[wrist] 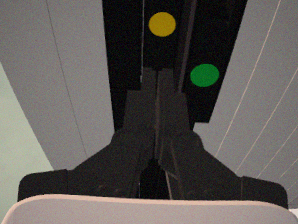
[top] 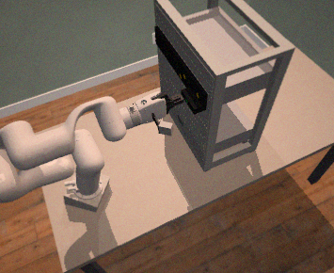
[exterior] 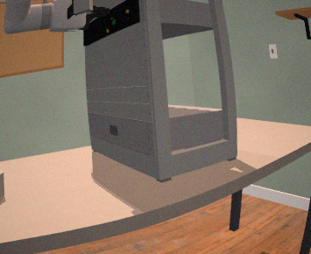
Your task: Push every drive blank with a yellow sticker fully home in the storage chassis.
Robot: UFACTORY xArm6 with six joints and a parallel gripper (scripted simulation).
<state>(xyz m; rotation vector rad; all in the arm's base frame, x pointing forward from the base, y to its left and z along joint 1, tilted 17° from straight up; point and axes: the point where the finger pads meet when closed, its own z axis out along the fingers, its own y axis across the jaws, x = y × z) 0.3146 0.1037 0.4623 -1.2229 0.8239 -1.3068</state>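
Note:
The rack (top: 213, 127) (exterior: 158, 109) stands upright on the table, with the black storage chassis (top: 167, 49) (exterior: 91, 38) across its upper front. My gripper (top: 181, 99) (exterior: 109, 11) (wrist: 155, 88) is shut and empty, its tips at the chassis front. In the wrist view the tips are just below a yellow sticker (wrist: 162, 24); whether they touch its blank I cannot tell. A green sticker (wrist: 205, 75) (exterior: 114, 22) is beside them, on a blank that stands out. The exterior view also shows a yellow sticker (exterior: 127, 11) and a lower yellow sticker (exterior: 108, 31). The fourth sticker cannot be made out.
The rack's grey front panels (exterior: 117, 70) lie below the chassis, close under my gripper. The rack stands on the table (top: 140, 174) (exterior: 52, 188), in front of the arm's base (top: 89, 195). A wall shelf (exterior: 299, 13) is at the far right, away from the arm.

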